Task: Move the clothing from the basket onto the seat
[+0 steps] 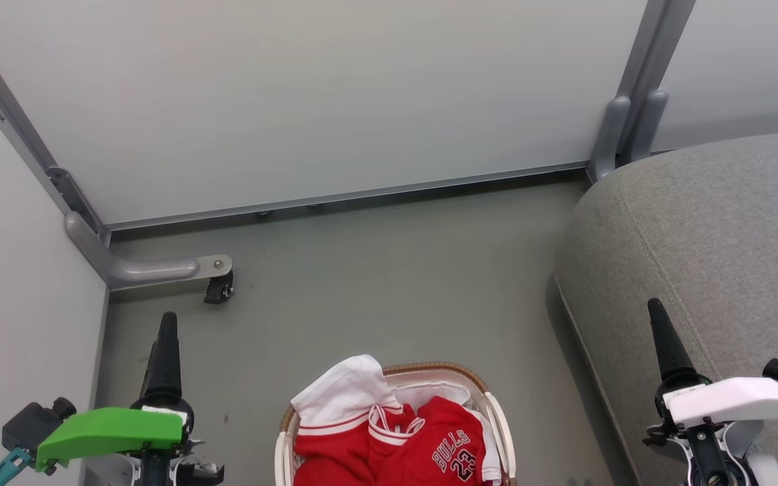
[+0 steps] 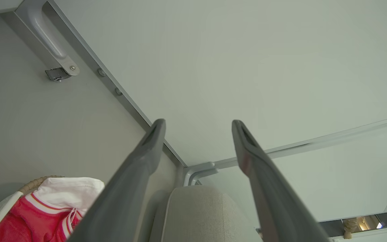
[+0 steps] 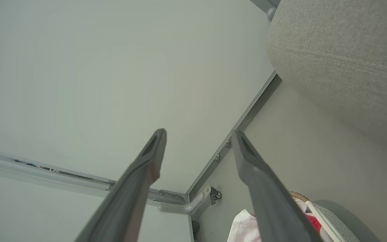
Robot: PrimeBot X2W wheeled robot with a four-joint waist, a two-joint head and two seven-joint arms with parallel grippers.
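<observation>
The red "BULLS 23" clothing (image 1: 389,442) lies bunched in the white slatted basket (image 1: 429,368) at the bottom centre of the head view, one white sleeve draped over the brown rim. The grey seat (image 1: 699,236) rises at the right, beside the basket. My left gripper (image 1: 167,320) hovers left of the basket and above floor level, open and empty. My right gripper (image 1: 656,307) is over the seat's front edge, open and empty. In the left wrist view the left gripper (image 2: 198,126) points at the wall corner, with the clothing (image 2: 39,211) at the lower left. The right gripper (image 3: 198,134) also faces the wall.
Pale partition walls close off the back and left. A metal foot with a caster (image 1: 217,287) juts onto the grey floor (image 1: 389,283) at the left, and a frame post (image 1: 622,128) stands at the seat's far corner.
</observation>
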